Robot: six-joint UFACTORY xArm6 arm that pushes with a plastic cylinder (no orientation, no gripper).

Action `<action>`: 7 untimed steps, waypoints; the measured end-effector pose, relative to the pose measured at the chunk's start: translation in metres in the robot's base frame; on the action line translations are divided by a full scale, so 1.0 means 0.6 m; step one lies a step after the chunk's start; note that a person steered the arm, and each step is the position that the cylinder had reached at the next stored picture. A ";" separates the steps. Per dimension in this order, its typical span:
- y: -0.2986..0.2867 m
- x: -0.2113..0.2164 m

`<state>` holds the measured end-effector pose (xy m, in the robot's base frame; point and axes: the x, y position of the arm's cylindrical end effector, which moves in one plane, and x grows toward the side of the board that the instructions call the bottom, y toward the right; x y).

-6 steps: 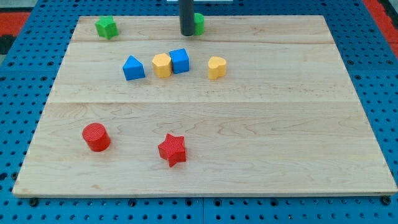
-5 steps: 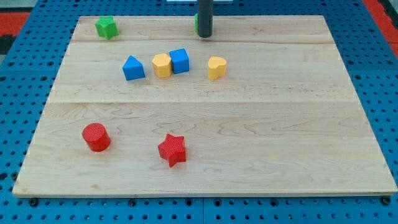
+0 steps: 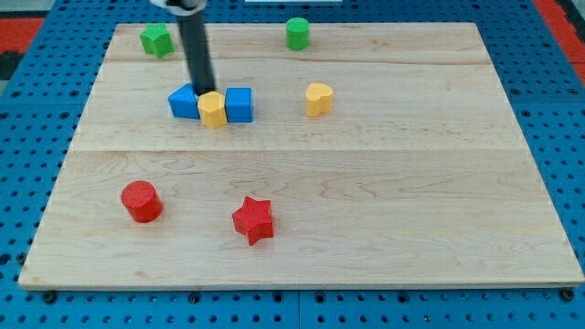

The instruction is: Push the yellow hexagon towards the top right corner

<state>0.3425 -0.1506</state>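
The yellow hexagon sits in the upper left part of the wooden board, touching a blue house-shaped block on its left and a blue cube on its right. My tip rests just above the yellow hexagon, at the seam between it and the blue house-shaped block. The rod rises from there to the view's top.
A yellow heart-like block lies right of the trio. A green cylinder stands near the top middle, a green star at the top left. A red cylinder and a red star lie in the lower left.
My tip moved from beside the green cylinder down and left to the blue-yellow-blue row. The three blocks have shifted down and left, and the green cylinder is uncovered.
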 end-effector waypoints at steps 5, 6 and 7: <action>-0.070 0.047; -0.047 0.021; 0.126 -0.040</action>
<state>0.3186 -0.0751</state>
